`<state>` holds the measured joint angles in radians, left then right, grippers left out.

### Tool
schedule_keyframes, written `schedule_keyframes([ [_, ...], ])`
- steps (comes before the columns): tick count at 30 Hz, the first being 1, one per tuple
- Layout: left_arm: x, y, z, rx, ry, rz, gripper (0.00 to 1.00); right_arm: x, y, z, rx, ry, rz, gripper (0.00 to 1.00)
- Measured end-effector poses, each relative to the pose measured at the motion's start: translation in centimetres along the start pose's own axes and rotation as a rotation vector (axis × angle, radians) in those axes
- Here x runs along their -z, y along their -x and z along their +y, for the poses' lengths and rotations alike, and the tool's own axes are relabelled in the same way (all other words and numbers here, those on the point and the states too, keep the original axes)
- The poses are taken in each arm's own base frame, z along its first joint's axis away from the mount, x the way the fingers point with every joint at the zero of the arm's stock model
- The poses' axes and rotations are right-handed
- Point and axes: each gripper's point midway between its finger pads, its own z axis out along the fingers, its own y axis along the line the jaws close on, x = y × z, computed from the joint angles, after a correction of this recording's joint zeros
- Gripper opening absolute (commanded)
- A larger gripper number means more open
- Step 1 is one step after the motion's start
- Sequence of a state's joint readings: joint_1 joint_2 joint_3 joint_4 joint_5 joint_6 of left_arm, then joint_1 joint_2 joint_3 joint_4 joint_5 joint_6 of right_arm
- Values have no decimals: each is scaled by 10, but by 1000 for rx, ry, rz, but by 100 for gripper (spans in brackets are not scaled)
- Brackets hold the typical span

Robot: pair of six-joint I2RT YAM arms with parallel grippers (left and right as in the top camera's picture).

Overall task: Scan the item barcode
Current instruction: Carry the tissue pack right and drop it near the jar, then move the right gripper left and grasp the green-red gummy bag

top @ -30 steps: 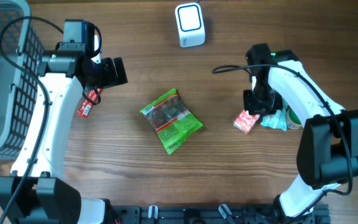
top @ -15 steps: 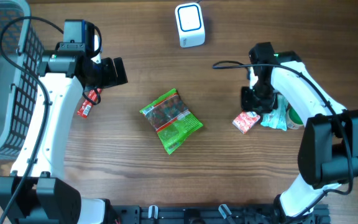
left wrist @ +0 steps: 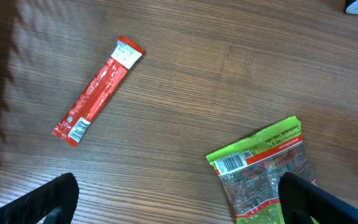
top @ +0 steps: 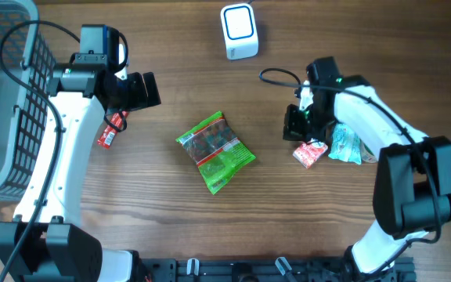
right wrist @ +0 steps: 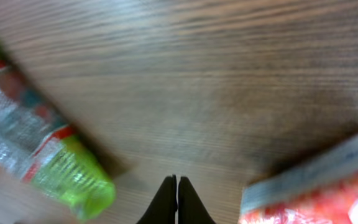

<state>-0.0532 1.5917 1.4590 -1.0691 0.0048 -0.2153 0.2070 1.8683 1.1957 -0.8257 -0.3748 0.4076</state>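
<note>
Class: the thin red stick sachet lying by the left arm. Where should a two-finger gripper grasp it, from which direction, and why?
Pinch the red stick sachet at its middle, across the narrow width, coming straight down from above. It lies flat and diagonal on the table, so turn the jaws square to its long axis, probably clear of the barcode at its lower end.

Right gripper: I have moved it left, off the red packet; it now sits just beside the packet's upper-left edge. Jaws went from part-open to pressed together, nothing between them. My cable loop swung left with the arm.
</note>
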Motion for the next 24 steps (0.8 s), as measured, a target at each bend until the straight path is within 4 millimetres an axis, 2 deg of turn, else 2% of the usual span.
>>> schedule_keyframes([
  [4,0,0,0,0,0,0,100,-19,-16,-23,-58,-97,13,4],
  [6,0,0,0,0,0,0,100,-18,-23,-37,-80,-170,24,4],
  [8,0,0,0,0,0,0,100,-16,-26,-51,-94,-245,24,4],
  [13,0,0,0,0,0,0,100,7,-41,-102,-107,-549,41,6],
  [16,0,0,0,0,0,0,100,19,-38,-121,-98,-670,11,4],
  [20,0,0,0,0,0,0,100,20,-34,-122,-72,-673,2,5],
  [24,0,0,0,0,0,0,100,14,-32,-105,-3,-577,37,21],
])
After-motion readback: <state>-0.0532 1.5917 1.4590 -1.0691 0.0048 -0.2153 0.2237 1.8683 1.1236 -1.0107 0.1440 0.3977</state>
